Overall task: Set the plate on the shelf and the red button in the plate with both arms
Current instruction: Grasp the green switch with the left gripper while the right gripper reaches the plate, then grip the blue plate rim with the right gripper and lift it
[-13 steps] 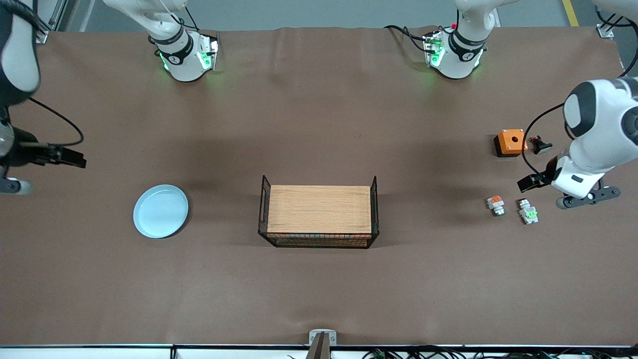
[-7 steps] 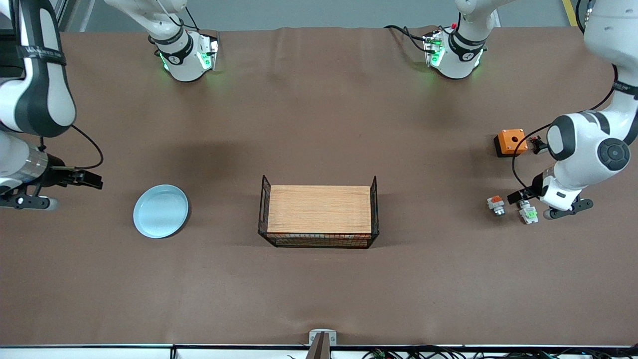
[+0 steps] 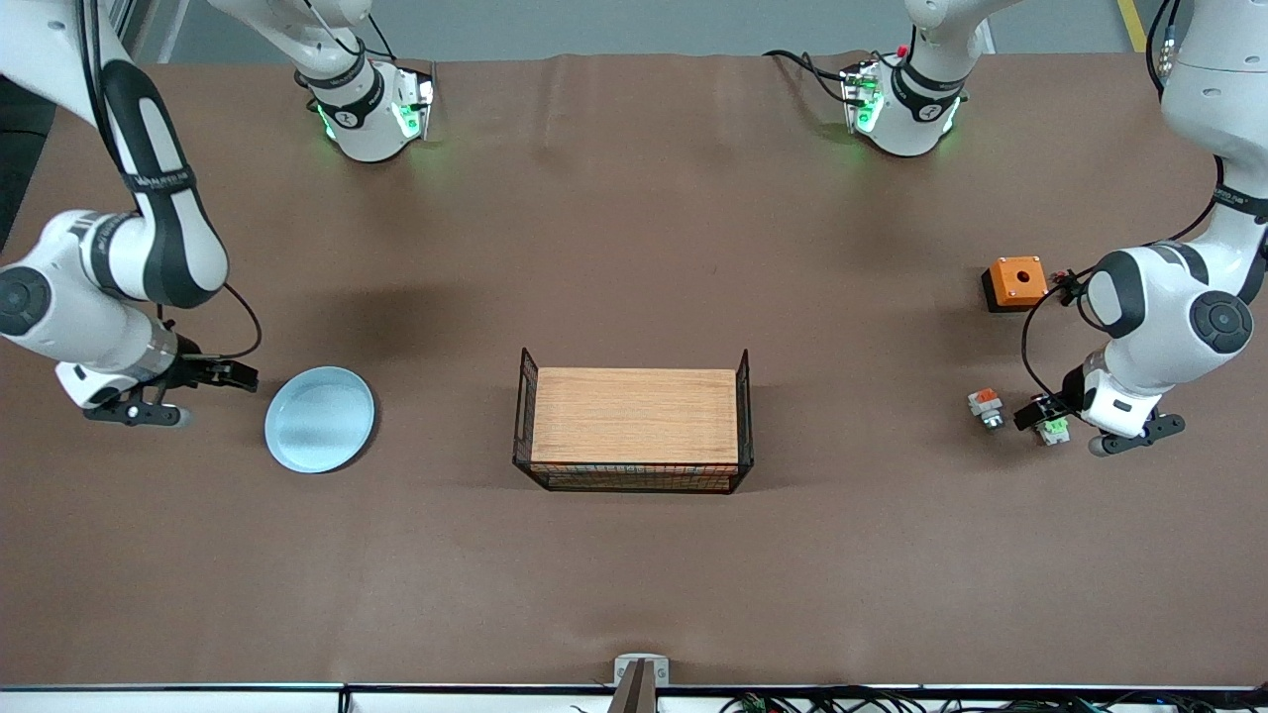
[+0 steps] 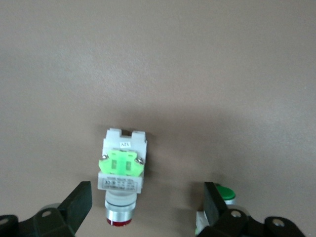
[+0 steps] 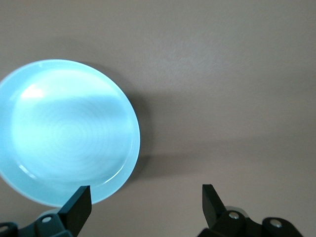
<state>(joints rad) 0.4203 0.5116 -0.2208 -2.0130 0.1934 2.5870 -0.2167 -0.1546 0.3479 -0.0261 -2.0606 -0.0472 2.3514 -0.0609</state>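
The pale-blue plate lies on the table toward the right arm's end. It also shows in the right wrist view. My right gripper is open and empty, low beside the plate's rim, with one finger at the rim's edge. The red button, a white block with a green patch and a red end, lies toward the left arm's end. My left gripper is open over it, and the block's red end lies between the fingers, close to one finger.
A wooden tray with wire ends stands mid-table. A block with an orange-red patch lies beside the red button, toward the tray. An orange box with a hole lies farther from the camera. A green-capped piece shows beside a left finger.
My right gripper has swung in across the table to the plate's rim. My left gripper has come down over the red button.
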